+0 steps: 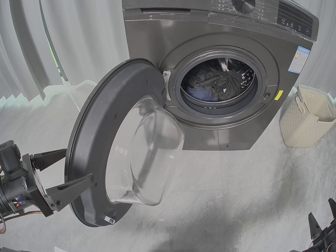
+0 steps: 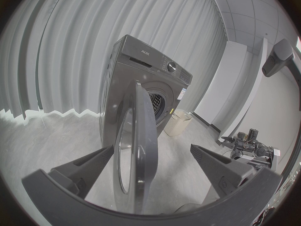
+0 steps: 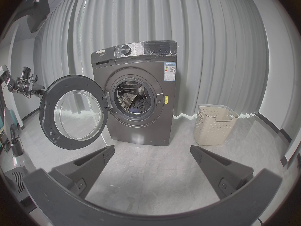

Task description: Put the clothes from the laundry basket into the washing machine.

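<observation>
One dark grey front-loading washing machine stands with its single round door swung wide open, the clear domed window bulging out of the door's inner face. The robot's left end effector is at the door's outer rim, its two black fingers spread apart with the edge of the door between them, one finger on each face; whether either finger touches the rim cannot be told. Well beyond that end effector, inside the steel drum, lies the task's load: a crumpled heap of clothes, dark grey fabric on top and one blue piece beneath it, resting against the lower part of the drum just behind the door opening.

The right end effector hangs low over the pale grey stone-look floor, its two fingers likewise spread wide with nothing between them. Ahead of it and off to its right side stands one cream perforated plastic laundry basket, upright on the floor just beside the machine's right flank and well apart from both end effectors. One round black dial sits on the machine's control panel, far above the left end effector. White pleated curtains hang behind the machine.
</observation>
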